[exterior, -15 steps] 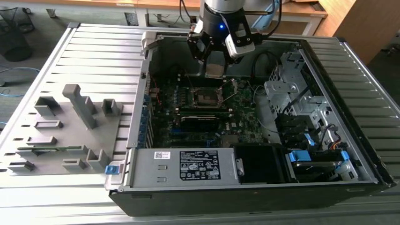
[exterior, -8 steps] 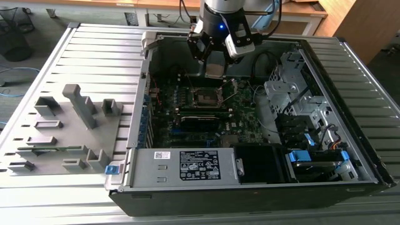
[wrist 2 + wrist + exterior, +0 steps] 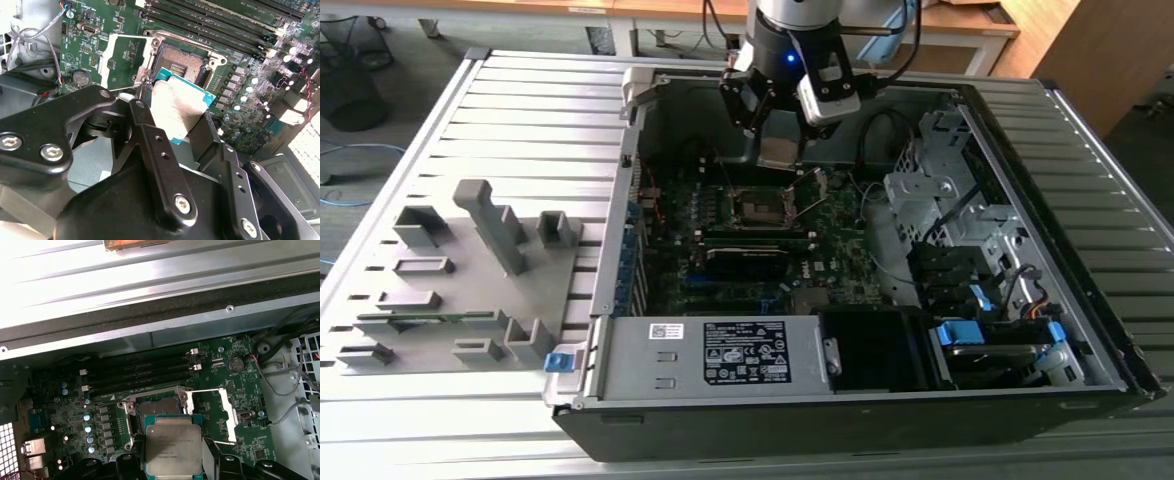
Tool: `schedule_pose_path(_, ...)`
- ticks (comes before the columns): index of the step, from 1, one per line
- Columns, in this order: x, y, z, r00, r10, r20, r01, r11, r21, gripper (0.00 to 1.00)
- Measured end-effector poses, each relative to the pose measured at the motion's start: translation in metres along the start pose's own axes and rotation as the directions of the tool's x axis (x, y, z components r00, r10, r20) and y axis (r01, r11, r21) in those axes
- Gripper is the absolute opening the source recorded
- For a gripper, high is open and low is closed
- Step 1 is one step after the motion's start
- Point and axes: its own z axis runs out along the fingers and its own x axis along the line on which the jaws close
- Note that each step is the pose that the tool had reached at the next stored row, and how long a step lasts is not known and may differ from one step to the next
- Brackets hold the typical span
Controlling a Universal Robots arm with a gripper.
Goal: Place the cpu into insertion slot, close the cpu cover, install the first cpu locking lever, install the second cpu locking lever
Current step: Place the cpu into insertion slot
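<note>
Cpu (image 3: 173, 447): flat square chip, dull silver top on a teal-edged base, gripped at two opposite edges by the claw (image 3: 172, 460), whose fingers (image 3: 145, 107) are closed against it and hold nothing else. In the exterior view it hangs under the claw (image 3: 778, 140), inside the open case (image 3: 720, 430) and above the motherboard (image 3: 720, 230), not yet seated. Slot (image 3: 157, 410): dark square socket with a metal rim, lying uncovered just beyond the chip in both wrist views (image 3: 182, 65); the chip overlaps its near edge in those views. Cover (image 3: 228, 415): thin silver frame with a large square opening, swung open to one side of the slot, green board visible through it (image 3: 127, 36). Memory slots (image 3: 140, 372): long black rows on the slot's far side. Power supply (image 3: 707, 355): grey labelled box at the case's near wall. Table (image 3: 520, 110): slatted metal, carrying the case and, toward the exterior view's left, a grey fixture (image 3: 454, 270).
</note>
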Motion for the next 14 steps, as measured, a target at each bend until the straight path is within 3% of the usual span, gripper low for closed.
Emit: schedule_pose_path(14,0.0,0.0001,0.0002,1.0,0.005,0.0005,-0.005,1.0,0.0005,0.54)
